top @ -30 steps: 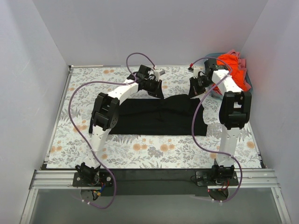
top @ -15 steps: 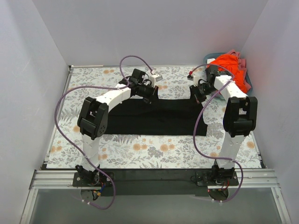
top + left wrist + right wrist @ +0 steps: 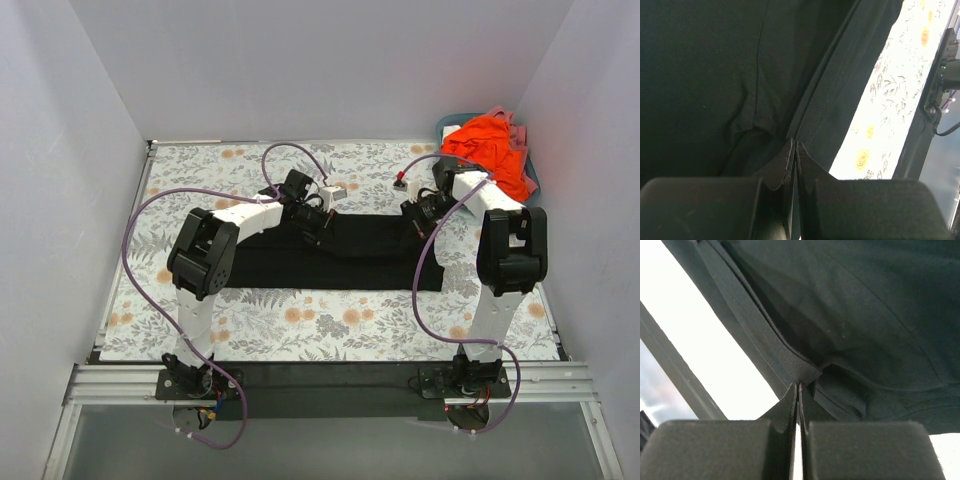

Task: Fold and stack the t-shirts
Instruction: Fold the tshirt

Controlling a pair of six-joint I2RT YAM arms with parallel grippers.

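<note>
Change: both claws have come down the top frame from its upper middle toward its centre, carrying the far hem of the black t-shirt point(image 3: 350, 262) with them; the shirt's band now reads narrower than a second ago.
Meaning: judged a lengthwise fold under way, far edge drawn over toward the near edge (not yet laid flat).
Left claw point(image 3: 316, 232): pinched tight on the shirt's hem; in its wrist view the tips point(image 3: 794, 145) meet on a seamed edge of black cloth point(image 3: 705, 75).
Right claw point(image 3: 410, 213): likewise closed on a hem, tips point(image 3: 798, 386) together at the fold of cloth point(image 3: 865, 315).
Black t-shirt, place: centre of the top frame, spread across the flowered desk point(image 3: 200, 170).
Count, black t-shirts: one.
Count, orange-red t-shirts: one point(image 3: 490, 150), heaped at upper right.
Count, pink cloth: one scrap showing point(image 3: 515, 122); whether it is a whole shirt cannot be told.
Count, baskets: one, teal point(image 3: 534, 182), under the heap.
Count, claws: two.
Count, finished folds stacked: none visible.
</note>
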